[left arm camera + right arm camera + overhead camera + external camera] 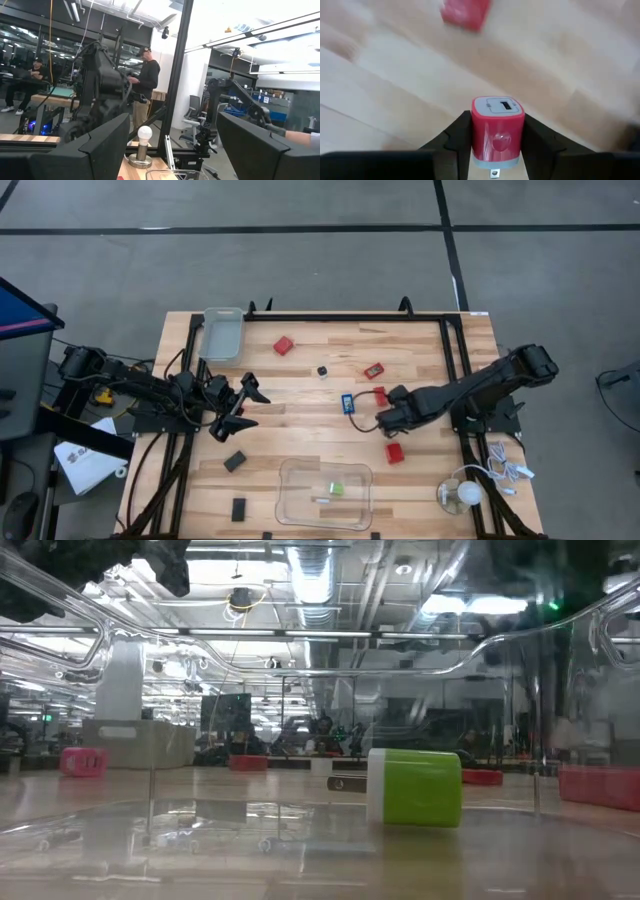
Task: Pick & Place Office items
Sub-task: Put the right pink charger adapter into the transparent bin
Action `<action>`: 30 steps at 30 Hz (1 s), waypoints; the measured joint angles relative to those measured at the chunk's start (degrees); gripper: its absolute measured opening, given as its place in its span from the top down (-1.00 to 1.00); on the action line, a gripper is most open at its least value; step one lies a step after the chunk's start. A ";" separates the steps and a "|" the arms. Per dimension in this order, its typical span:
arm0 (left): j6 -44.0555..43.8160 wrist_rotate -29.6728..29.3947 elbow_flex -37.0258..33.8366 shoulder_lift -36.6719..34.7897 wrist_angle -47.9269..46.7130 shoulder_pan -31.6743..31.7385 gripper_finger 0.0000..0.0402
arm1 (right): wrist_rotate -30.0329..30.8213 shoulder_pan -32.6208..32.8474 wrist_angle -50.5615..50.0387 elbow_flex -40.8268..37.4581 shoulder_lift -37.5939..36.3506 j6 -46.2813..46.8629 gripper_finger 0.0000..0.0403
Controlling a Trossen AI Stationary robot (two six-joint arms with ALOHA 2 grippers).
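The right gripper (496, 150) has its two dark fingers (457, 137) pressed on the sides of a red charger block (497, 125) (its pale face with a small slot looks toward the wrist camera). In the high view this gripper (380, 413) is near the middle of the bench, a little toward the right edge. Just beside it lies a blue piece with a pale centre (347, 402), and a second red block (395, 452) lies nearer the front edge. Two more red blocks (284, 345) (373, 369) lie toward the back edge, with a small dark bit (323, 371) between them.

The left gripper (240, 405) is near the left edge, with its fingers (100, 145) spread apart and nothing between them. Two flat black rectangles (235, 462) (240, 508) lie near the front left corner.

A clear tray (290, 480) at the front edge holds a green and white piece (336, 489) (413, 787). A grey tray (222, 332) stands at the back left corner.
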 joint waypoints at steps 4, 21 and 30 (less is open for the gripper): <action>0.00 0.00 0.00 0.02 0.00 0.00 -0.48 | 3.91 -0.69 0.36 6.52 -0.02 -4.87 0.39; 0.00 0.00 0.00 0.02 -0.94 0.00 -0.48 | 7.42 16.37 30.58 14.99 -0.04 -15.45 0.39; 0.00 -0.02 0.00 0.02 -0.44 0.00 -0.48 | 6.83 22.58 47.89 15.18 7.54 -21.48 0.39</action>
